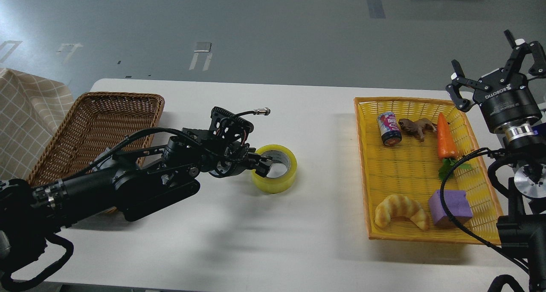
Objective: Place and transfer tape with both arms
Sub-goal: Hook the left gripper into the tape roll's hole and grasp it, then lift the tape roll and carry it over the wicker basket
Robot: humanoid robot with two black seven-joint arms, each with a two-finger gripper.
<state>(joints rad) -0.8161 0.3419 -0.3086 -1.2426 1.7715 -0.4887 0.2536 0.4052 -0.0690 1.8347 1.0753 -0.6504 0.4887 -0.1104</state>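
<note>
The left gripper [261, 163] reaches into the tape [275, 168], one finger inside the core and one seemingly outside the near wall, though I cannot tell whether it is clamped. The roll lies flat mid-table [239, 241], between the wicker basket [106, 117] and yellow tray [426, 172]. Pinch the wall firmly and lift straight; the right gripper [497, 53] waits raised, fingers spread.

The middle of the table [324, 155] lies bare between the tape [275, 169] and the yellow tray [362, 164] at the right, wide enough for a gripper to pass. The near strip of table is bare too. At the left, the wicker basket [106, 125] and the left arm [140, 177] block the way. The right gripper [495, 66] hangs beyond the tray's far right corner.
</note>
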